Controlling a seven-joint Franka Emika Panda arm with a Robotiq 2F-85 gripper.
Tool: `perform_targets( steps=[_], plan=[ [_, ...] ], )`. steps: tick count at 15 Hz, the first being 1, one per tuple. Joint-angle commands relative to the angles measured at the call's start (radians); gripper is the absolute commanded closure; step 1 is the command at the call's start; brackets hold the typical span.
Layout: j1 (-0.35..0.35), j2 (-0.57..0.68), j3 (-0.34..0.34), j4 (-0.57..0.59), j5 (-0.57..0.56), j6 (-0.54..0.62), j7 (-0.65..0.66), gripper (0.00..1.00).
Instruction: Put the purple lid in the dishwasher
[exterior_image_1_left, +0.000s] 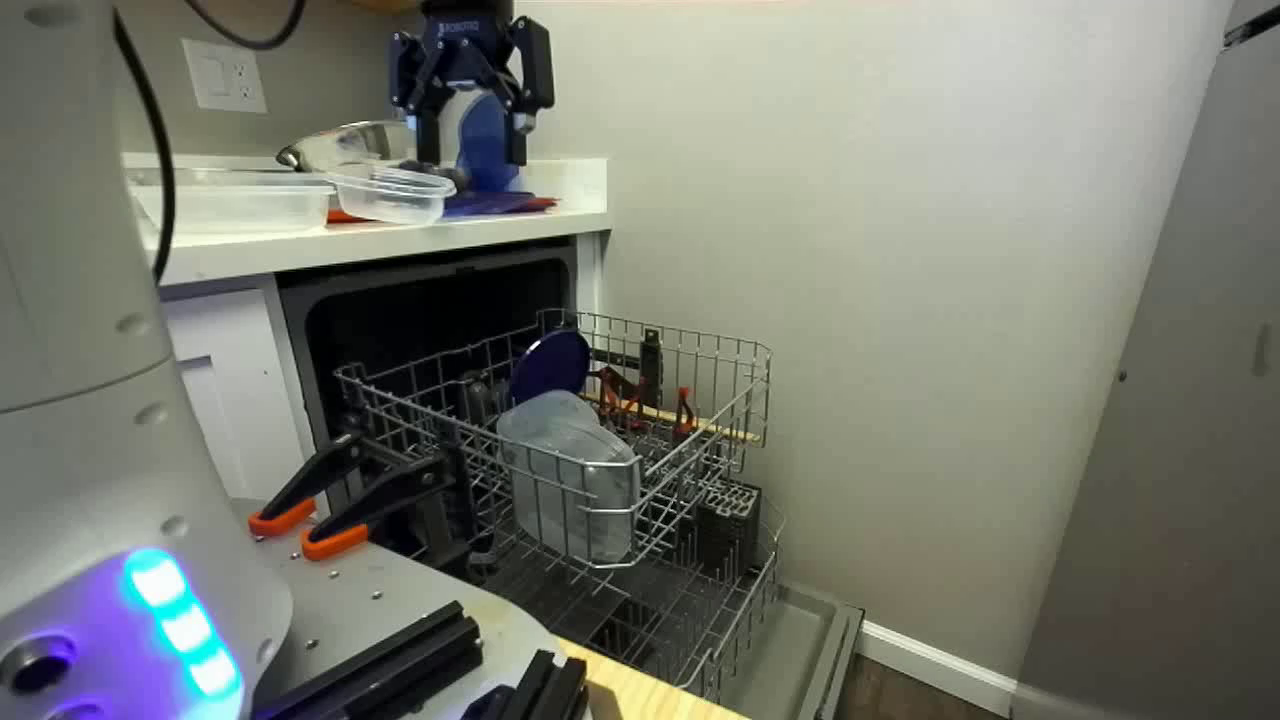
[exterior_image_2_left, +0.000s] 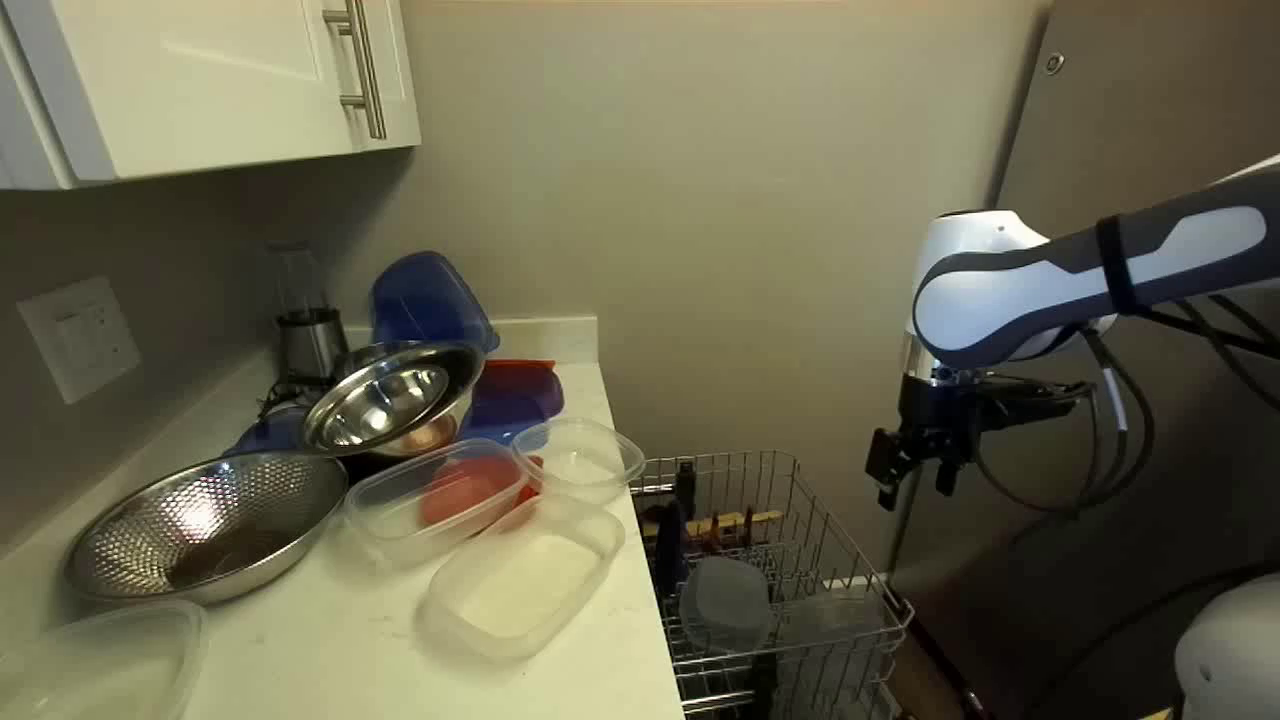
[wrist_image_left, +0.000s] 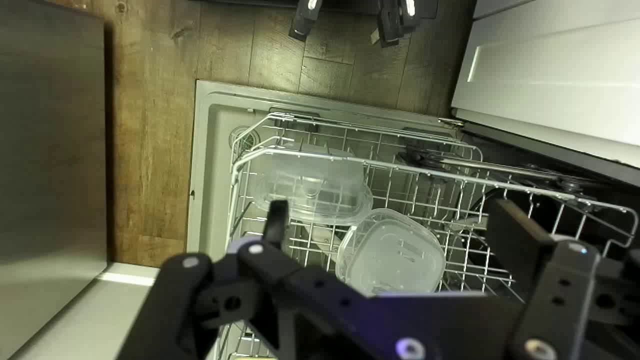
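Observation:
A flat purple lid (exterior_image_2_left: 520, 390) lies on the counter, overlapping a red lid; it also shows in an exterior view (exterior_image_1_left: 490, 204). The dishwasher (exterior_image_1_left: 440, 310) is open with its wire rack (exterior_image_1_left: 612, 463) pulled out; the rack shows in an exterior view (exterior_image_2_left: 850, 540) and in the wrist view (wrist_image_left: 380, 163). A dark blue round lid (exterior_image_1_left: 552, 366) stands in the rack. My gripper (exterior_image_2_left: 916, 487) is open and empty, above the rack and away from the counter. It also shows open in an exterior view (exterior_image_1_left: 472, 140) and in the wrist view (wrist_image_left: 398, 222).
Clear containers (wrist_image_left: 395, 257) sit in the rack. The counter holds clear containers (exterior_image_2_left: 530, 585), a steel colander (exterior_image_2_left: 210, 530), steel bowls (exterior_image_2_left: 395, 395) and a blue lid (exterior_image_2_left: 425, 300) leaning at the back. Orange-tipped clamps (exterior_image_1_left: 330, 545) are beside the rack. A wall stands behind.

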Motion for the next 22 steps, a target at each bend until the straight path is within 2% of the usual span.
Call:
perform_targets(
  steps=[1, 7, 16, 22],
  plan=[
    [-0.004, 0.0, 0.003, 0.001, 0.002, -0.002, -0.002, 0.0],
    [-0.004, 0.0, 0.003, 0.001, 0.002, -0.002, -0.002, 0.0],
    [-0.003, 0.3, 0.024, 0.18, -0.017, 0.125, 0.002, 0.0],
    [0.01, 0.522, 0.087, 0.357, -0.075, 0.257, 0.075, 0.0]
  ],
)
